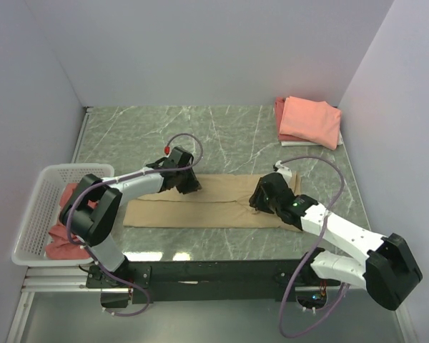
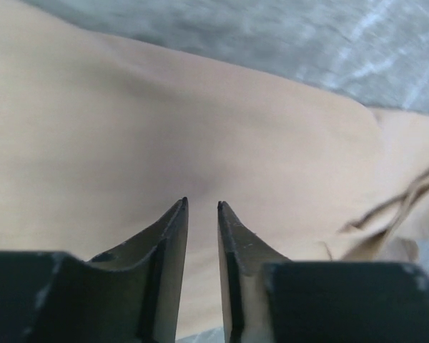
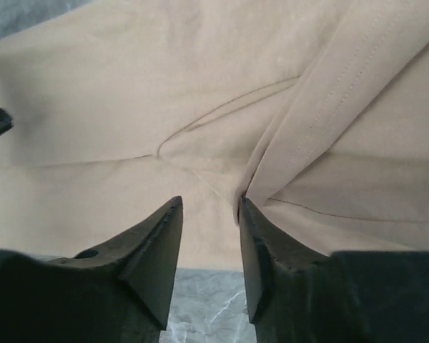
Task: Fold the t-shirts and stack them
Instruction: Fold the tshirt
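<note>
Robot lab cell: bare white walls (image 1: pixel 200 50) enclose me past my fingers (image 2: pixel 168 257), green marble-look tabletop (image 1: pixel 236 136) beneath them, black mounting rail (image 1: pixel 222 273) behind them.

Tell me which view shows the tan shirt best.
Top external: only it shows the tan shirt end to end, a long flat band. The left wrist view shows just a plain patch of it; the right wrist view shows a close-up of seams and a folded edge.
</note>
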